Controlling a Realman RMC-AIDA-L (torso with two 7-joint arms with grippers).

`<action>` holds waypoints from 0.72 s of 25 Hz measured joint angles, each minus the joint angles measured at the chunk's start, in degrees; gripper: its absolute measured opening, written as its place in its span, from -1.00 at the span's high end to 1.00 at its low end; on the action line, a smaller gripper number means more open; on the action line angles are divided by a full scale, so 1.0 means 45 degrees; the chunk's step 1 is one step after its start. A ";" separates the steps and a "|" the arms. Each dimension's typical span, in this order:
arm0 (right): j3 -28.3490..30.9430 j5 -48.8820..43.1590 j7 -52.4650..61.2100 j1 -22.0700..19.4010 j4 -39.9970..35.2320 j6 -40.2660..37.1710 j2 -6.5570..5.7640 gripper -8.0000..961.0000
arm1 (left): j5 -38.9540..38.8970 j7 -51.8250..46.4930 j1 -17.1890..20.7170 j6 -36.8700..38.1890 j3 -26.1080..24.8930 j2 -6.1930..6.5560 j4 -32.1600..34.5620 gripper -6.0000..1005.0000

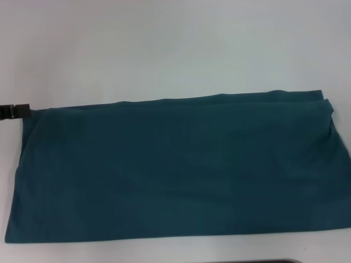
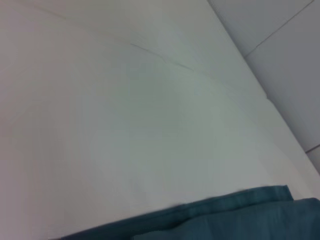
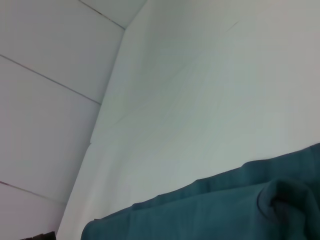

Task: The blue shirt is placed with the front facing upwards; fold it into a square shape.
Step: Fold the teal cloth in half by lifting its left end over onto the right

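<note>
**Long band lies left–right**

Blue shirt (image 1: pixel 175 170) spread on the white table (image 1: pixel 164 49), plain side up, long axis left to right. Left gripper (image 1: pixel 13 111) hovers by its far-left corner — nearest arm; finger state: cannot tell. Right gripper unseen.

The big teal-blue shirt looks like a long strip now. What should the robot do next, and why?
Probably fold one short end across onto the other. The teal-blue cotton shirt lies on the white table as a wide band, far longer than deep, so halving its length would bring it nearer to a square. The left gripper hovers at its left end.
</note>
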 joint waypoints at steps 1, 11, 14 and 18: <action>-0.0011 0.0001 -0.0005 0.0011 0.0006 0.0007 -0.0001 0.11 | 0.0041 0.0020 0.0045 -0.0091 0.0041 0.0014 -0.0043 0.52; -0.0076 0.0440 -0.0418 0.0406 0.0116 -0.0082 0.0129 0.11 | 0.0064 0.0190 0.0448 -0.0689 0.0223 0.0050 -0.0133 -0.31; -0.0090 0.0467 -0.0474 0.0521 0.0142 -0.0046 0.0134 0.11 | 0.0070 0.0265 0.0463 -0.0539 0.0310 0.0017 -0.0072 -0.54; -0.0206 0.0407 -0.0464 0.0797 0.0157 0.0085 0.0173 0.11 | 0.0021 0.0536 0.0476 0.0090 0.0445 -0.0100 -0.0016 -0.73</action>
